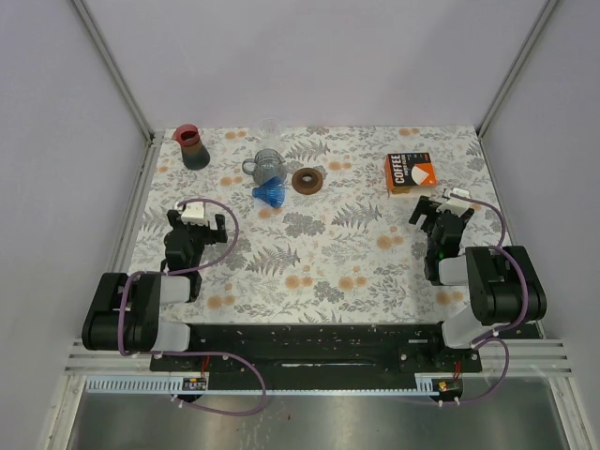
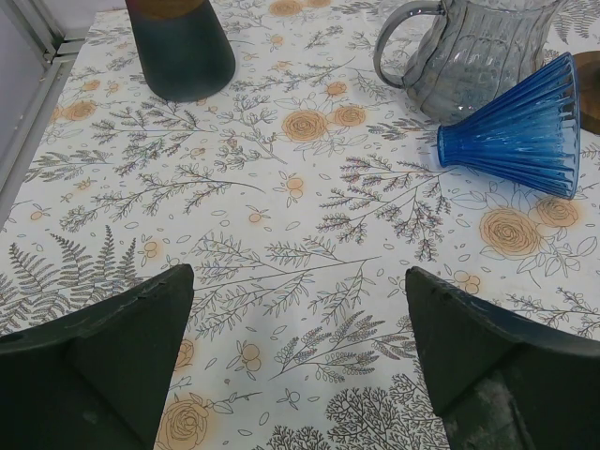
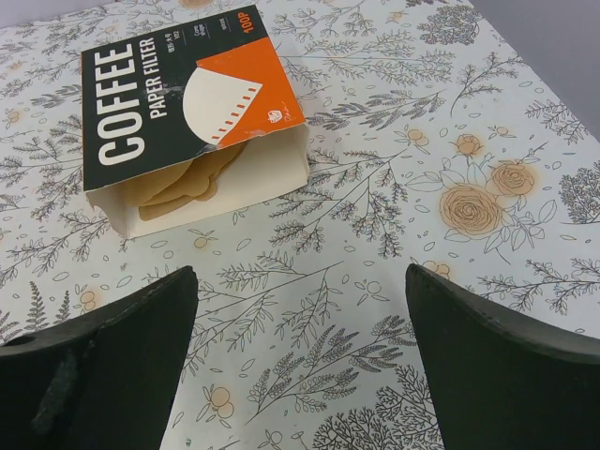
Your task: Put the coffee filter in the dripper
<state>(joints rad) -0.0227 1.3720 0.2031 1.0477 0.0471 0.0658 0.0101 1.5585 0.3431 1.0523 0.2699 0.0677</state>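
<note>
Your left gripper (image 2: 298, 277) gaping, empty, before the toppled dripper (image 2: 516, 127), right gripper (image 3: 300, 274) gaping, empty, before the filter box (image 3: 187, 112)

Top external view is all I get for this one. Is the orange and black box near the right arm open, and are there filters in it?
Observer: Yes. The right wrist view shows the box lying flat with its near end open, and tan filters poking out of it.
Operator: Is the blue dripper standing ready?
Observer: No. In the left wrist view the dripper lies on its side, narrow end to the left, just in front of the glass jug.
Operator: Is either gripper holding anything?
Observer: No. The wrist views show the left gripper and the right gripper wide open and empty.
</note>
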